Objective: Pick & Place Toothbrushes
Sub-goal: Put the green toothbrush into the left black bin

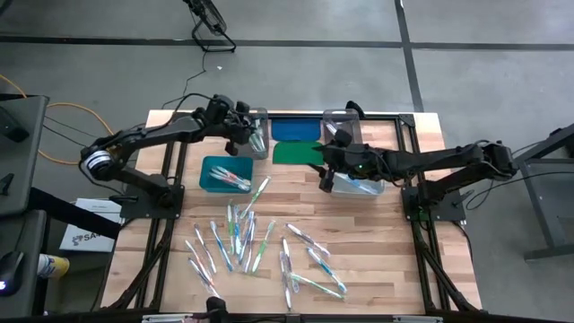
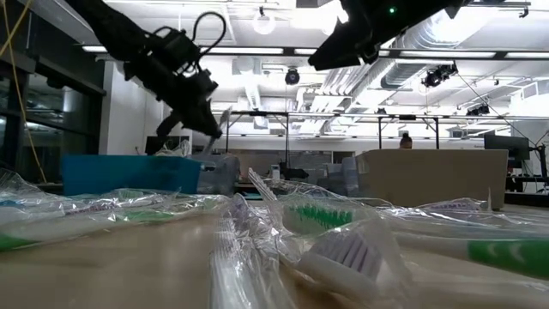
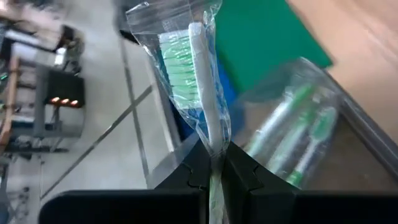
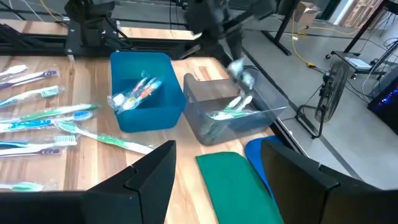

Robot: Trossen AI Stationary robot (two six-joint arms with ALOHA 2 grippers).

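My left gripper [image 1: 249, 130] [image 3: 214, 158] is shut on a wrapped toothbrush [image 3: 199, 81] with green bristles. It hangs over the clear bin [image 1: 258, 144] [image 3: 348, 124], where green toothbrushes [image 3: 292, 137] lie. The teal bin [image 1: 224, 173] [image 4: 146, 93] holds a few wrapped brushes. Several more toothbrushes [image 1: 251, 242] lie loose on the table's near half. My right gripper [image 1: 325, 175] [image 4: 217, 155] is open and holds nothing; it hovers by the green lid [image 1: 296, 151]. My left gripper pinches the wrapped toothbrush by its handle [image 3: 213, 140] between the two fingers, wrapper and all. The brush runs on past the fingertips, in line with them, and its green-bristled head [image 3: 180, 62] is the far end. It is lifted clear above the clear bin.
A blue lid [image 1: 296, 128] lies beside the green one at the far edge. Two more clear bins [image 1: 339, 121] [image 1: 359, 186] stand under and beside my right arm. Wrapped brushes [image 2: 343, 249] fill the foreground of the low view.
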